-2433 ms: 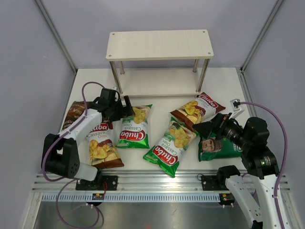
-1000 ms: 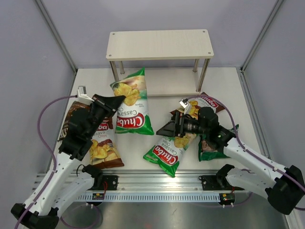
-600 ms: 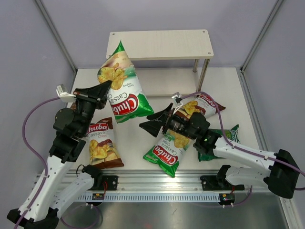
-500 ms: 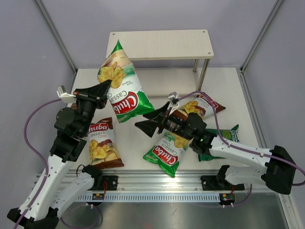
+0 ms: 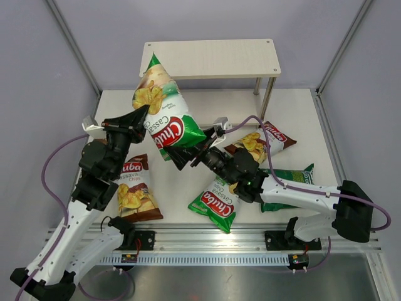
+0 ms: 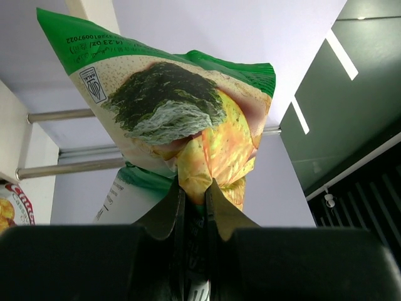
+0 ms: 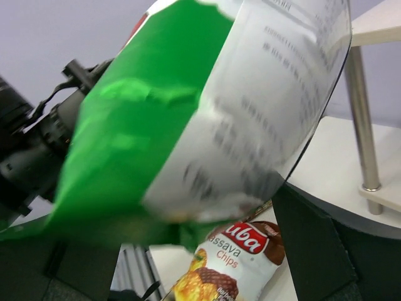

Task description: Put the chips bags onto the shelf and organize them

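Note:
A bright green Chuba chips bag (image 5: 164,108) hangs tilted in the air in front of the shelf (image 5: 210,58). My left gripper (image 5: 143,119) is shut on its edge, and in the left wrist view the jaws (image 6: 192,188) pinch the crumpled foil of the bag (image 6: 169,100). My right gripper (image 5: 191,150) stands open under the bag's lower corner, and the bag (image 7: 188,119) fills the space between its wide fingers (image 7: 313,244). On the table lie a brown-and-white Chuba bag (image 5: 133,191), another one (image 5: 262,139), a second bright green bag (image 5: 218,202) and a dark green bag (image 5: 289,179).
The shelf's lower board (image 5: 213,106) and silver legs (image 5: 268,94) stand behind the raised bag. One leg (image 7: 360,125) shows at the right of the right wrist view. Grey walls close in the table on both sides. The rail (image 5: 207,241) runs along the near edge.
My left gripper has lifted the green bag up and toward the shelf. My right arm has swung left across the table, open, until its fingers reached the bag's lower corner.

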